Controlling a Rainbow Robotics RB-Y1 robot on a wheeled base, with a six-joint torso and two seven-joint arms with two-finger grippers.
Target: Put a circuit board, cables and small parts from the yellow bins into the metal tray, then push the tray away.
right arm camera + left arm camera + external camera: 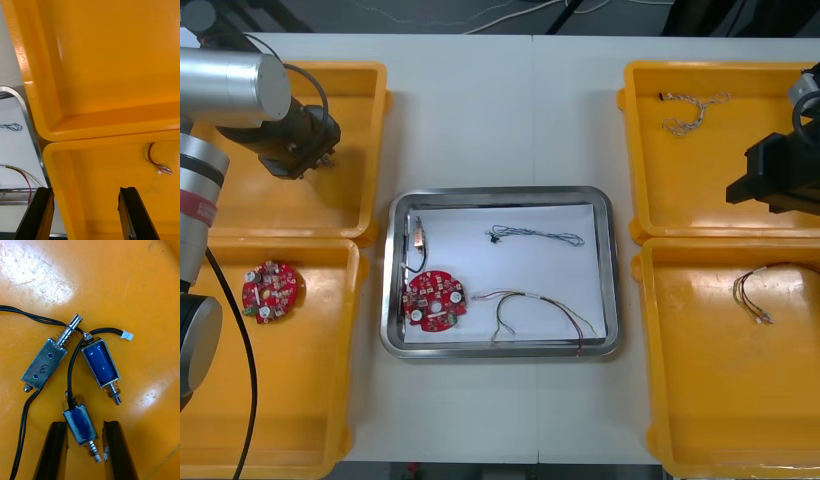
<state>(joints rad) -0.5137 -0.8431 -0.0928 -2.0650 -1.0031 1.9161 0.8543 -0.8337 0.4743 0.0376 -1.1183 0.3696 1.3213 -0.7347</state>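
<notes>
In the left wrist view my left gripper (85, 424) is down in the far left yellow bin (340, 215), open around a blue small metal part (78, 420) that lies on the bin floor. Two more small metal parts, a grey one (45, 365) and a blue one (100, 362), lie just beyond the fingertips, all on black cables. The metal tray (610, 270) holds a red circuit board (435, 300), a blue and white cable (535, 236), a red and yellow cable (545, 310) and a black cable (418, 245). My right gripper (86, 189) hangs open over the near right bin's rim.
Another circuit board (272, 290) lies in the near left bin. The far right bin holds a pale twisted cable (695, 110). A red and yellow cable (758, 295) lies in the near right bin (650, 350). The right arm (780, 180) waits at the right edge.
</notes>
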